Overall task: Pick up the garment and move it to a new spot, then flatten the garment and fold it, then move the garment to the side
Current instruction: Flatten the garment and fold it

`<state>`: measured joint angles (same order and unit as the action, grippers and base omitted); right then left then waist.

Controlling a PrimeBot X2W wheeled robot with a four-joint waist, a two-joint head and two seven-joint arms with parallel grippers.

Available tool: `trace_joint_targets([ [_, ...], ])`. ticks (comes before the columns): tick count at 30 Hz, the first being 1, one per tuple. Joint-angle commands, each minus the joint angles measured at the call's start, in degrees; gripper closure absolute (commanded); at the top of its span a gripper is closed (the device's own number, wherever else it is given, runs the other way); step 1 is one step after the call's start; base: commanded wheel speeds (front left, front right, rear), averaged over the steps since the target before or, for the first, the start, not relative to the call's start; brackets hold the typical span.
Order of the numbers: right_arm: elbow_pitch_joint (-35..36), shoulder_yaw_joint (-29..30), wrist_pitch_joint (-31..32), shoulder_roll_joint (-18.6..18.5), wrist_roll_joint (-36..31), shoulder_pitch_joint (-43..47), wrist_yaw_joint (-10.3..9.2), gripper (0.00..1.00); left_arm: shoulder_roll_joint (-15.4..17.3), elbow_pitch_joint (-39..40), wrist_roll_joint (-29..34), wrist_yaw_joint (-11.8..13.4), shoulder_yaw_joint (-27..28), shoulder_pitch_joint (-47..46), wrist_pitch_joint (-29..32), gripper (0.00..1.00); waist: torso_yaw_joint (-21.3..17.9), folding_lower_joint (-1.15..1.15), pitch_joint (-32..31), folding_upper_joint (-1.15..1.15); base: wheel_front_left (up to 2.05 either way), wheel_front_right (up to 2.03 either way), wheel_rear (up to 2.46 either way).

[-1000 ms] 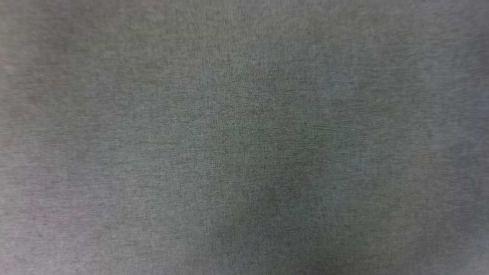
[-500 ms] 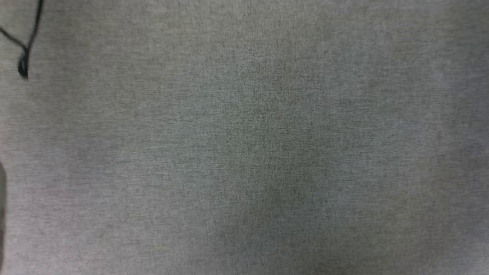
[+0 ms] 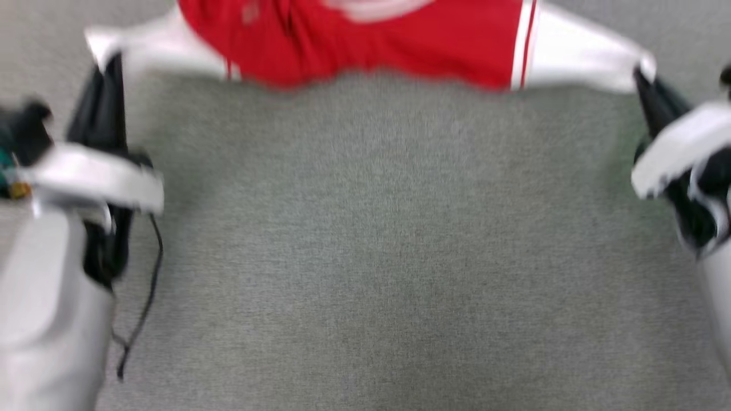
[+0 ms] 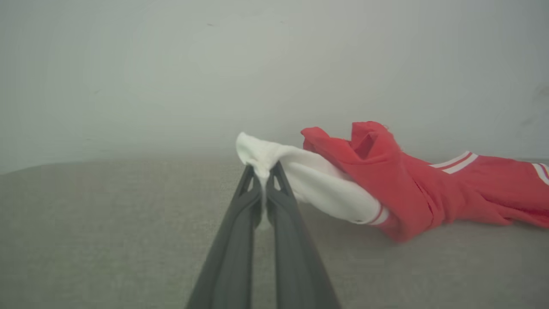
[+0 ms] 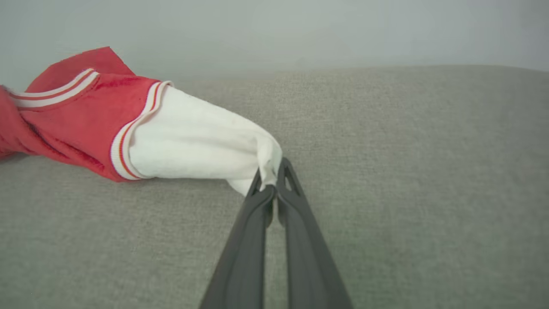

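The garment point(image 3: 371, 40), a red T-shirt with white sleeves and striped trim, stretches across the top of the head view over a grey cloth surface. My left gripper point(image 3: 108, 65) is shut on the end of one white sleeve point(image 4: 261, 161). My right gripper point(image 3: 642, 77) is shut on the end of the other white sleeve point(image 5: 268, 171). In both wrist views the sleeve ends are lifted slightly, while the red body point(image 4: 429, 193) point(image 5: 64, 116) trails on the surface. The garment's upper part runs past the top edge of the head view.
Grey woven cloth point(image 3: 371, 257) covers the whole work surface. A thin black cable point(image 3: 145, 297) hangs beside my left forearm point(image 3: 51, 308). A pale wall point(image 4: 257, 64) stands behind the surface in the wrist views.
The head view has shifted a great deal: earlier it held bare grey cloth, then a bit of cable at the left. Now both grippers and the stretched garment are in it, blurred by motion.
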<state>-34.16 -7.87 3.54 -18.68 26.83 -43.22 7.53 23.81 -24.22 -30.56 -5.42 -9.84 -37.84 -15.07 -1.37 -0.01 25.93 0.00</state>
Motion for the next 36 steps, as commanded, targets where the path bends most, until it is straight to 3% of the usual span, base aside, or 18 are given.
trace_joint_targets([
  [1, 0.59, 0.27, -0.07, -0.49, 0.4, 1.2, -0.08, 1.0, -0.03, 0.49, 0.39, 0.3, 0.4, 1.28, -0.13, 1.0, 0.5, 0.01, -4.51, 0.0, 0.0, 0.0, 0.0],
  [8, 6.89, 3.79, 2.05, 0.58, 1.72, 17.78, -0.09, 1.0, -1.87, 6.56, 3.09, 2.65, 2.36, 18.83, -0.13, 1.0, 0.72, 0.01, -13.13, 0.0, 0.0, 0.0, 0.0],
  [18, 18.11, 10.74, 8.84, 5.64, -0.81, 41.6, -0.08, 1.0, -5.06, 8.72, -1.97, 6.08, 3.51, 38.12, 3.31, 1.0, -0.19, 0.01, -21.74, 0.0, 0.0, 0.0, 0.0],
  [25, 23.15, 15.2, 13.98, 9.94, -3.8, 53.18, -0.09, 1.0, -6.09, 8.65, -4.76, 7.64, 3.81, 46.6, 6.49, 1.0, -0.66, 0.01, -25.46, 0.0, 0.0, 0.0, 0.0],
  [30, 23.55, 16.47, 14.61, 12.14, -5.37, 55.74, -0.08, 1.0, -7.15, 7.91, -5.34, 7.87, 2.8, 47.87, 7.62, 1.0, -0.73, 0.01, -26.65, 0.0, 0.0, 0.0, 0.0],
  [31, 23.17, 16.31, 14.3, 12.11, -6.17, 55.65, -0.08, 0.89, -7.33, 7.68, -5.33, 7.72, 2.53, 47.33, 7.62, 1.0, -0.67, 0.01, -26.75, 0.0, 0.0, 0.0, 0.0],
  [34, 22.53, 15.89, 12.94, 12.64, -6.52, 54.07, -0.07, 0.0, -7.74, 6.95, -4.91, 7.0, 1.41, 45.69, 7.78, 1.0, -0.56, 0.01, -27.07, 0.0, 0.0, 0.0, 0.0],
  [36, 22.2, 15.52, 12.09, 12.65, -6.68, 53.26, -0.07, 0.0, -7.93, 6.36, -4.81, 6.63, 0.69, 44.67, 8.07, 1.0, -0.38, 0.01, -27.23, 0.0, 0.0, 0.0, 0.0],
])
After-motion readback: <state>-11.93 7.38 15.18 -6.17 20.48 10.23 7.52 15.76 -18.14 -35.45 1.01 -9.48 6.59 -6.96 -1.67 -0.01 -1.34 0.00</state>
